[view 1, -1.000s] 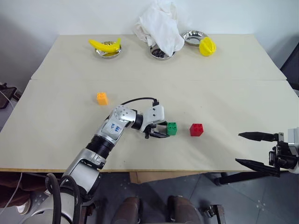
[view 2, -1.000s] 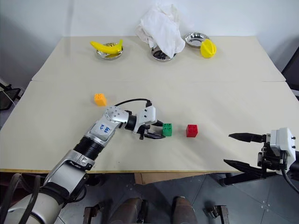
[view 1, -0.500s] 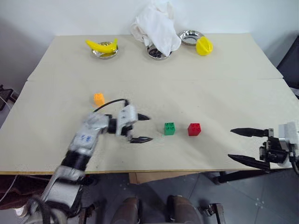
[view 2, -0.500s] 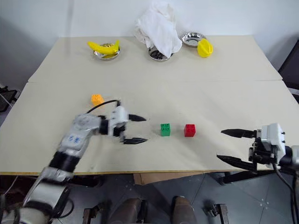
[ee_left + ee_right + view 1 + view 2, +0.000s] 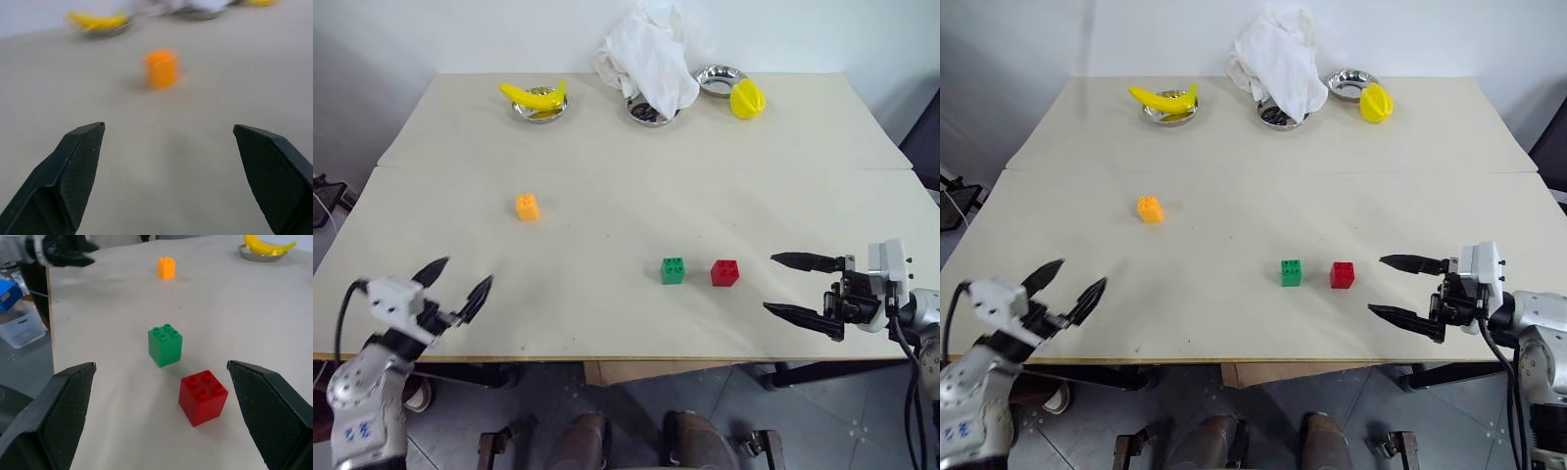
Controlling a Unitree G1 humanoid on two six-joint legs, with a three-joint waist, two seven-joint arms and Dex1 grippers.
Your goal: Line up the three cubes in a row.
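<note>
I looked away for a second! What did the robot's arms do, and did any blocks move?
The left gripper let go of the green cube and swung away to the table's near left edge, open. The right gripper came a little closer to the red cube, open as before. The green, red and orange cube stayed put.

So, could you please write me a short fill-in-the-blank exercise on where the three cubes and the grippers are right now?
1. The green cube sits right beside the ____ cube.
2. The cube standing apart, toward the robot's left, is the ____ one.
3. The left gripper holds ____.
4. The jaws of the right gripper stand ____, near the table's right edge.

Missing words: red; orange; nothing; open
</note>
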